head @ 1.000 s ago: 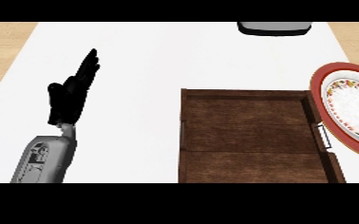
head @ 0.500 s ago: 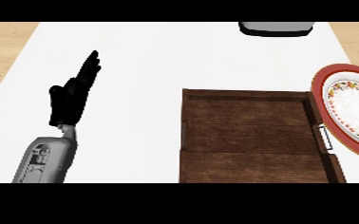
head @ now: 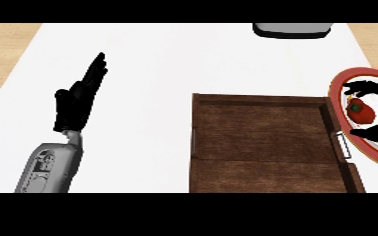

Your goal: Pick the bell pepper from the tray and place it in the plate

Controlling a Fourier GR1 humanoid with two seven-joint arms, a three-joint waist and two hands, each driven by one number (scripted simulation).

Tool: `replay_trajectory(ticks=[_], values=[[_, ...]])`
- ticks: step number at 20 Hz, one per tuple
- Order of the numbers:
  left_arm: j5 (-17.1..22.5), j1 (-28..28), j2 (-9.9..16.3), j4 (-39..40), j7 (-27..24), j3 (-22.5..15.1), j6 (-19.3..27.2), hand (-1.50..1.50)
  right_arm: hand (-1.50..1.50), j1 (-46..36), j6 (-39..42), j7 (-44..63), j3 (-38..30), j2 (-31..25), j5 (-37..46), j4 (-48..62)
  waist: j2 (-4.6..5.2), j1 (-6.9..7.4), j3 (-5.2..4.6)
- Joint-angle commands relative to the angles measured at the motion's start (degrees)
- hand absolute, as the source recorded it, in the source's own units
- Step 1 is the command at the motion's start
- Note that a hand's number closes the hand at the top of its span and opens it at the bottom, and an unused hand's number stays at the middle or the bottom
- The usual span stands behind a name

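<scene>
Hovering over the red-rimmed round plate [head: 339, 87], the right hand [head: 363, 86] is open around the red bell pepper [head: 359, 108], already released onto the plate; the dark wooden tray [head: 262, 145] holds nothing; left hand [head: 77, 102] rests open.

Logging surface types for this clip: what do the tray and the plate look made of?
The tray looks like dark brown wood, matte, with visible grain and plank seams. The plate looks like glazed ceramic: a smooth red rim with a paler inner band, though the material is not certain.

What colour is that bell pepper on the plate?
Red with a green stem; the bell pepper shows in the head view.
</scene>
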Motion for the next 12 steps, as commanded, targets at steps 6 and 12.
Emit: replay_trajectory(ticks=[6,12], values=[[0.65,1.38,-0.48,-0.98,0.49,0.36,-0.6,0.0,-1.5,-4.52,10.88,-5.24,-7.28,2.23,-8.24,6.33,-0.15,-0.4,-0.01],[-0.12,-0.01,-0.32,-0.55,1.57,0.5,-0.05,0.0,-1.5,-5.37,19.95,-1.55,-16.52,-6.94,-17.5,10.81,-0.02,-0.94,0.03]])
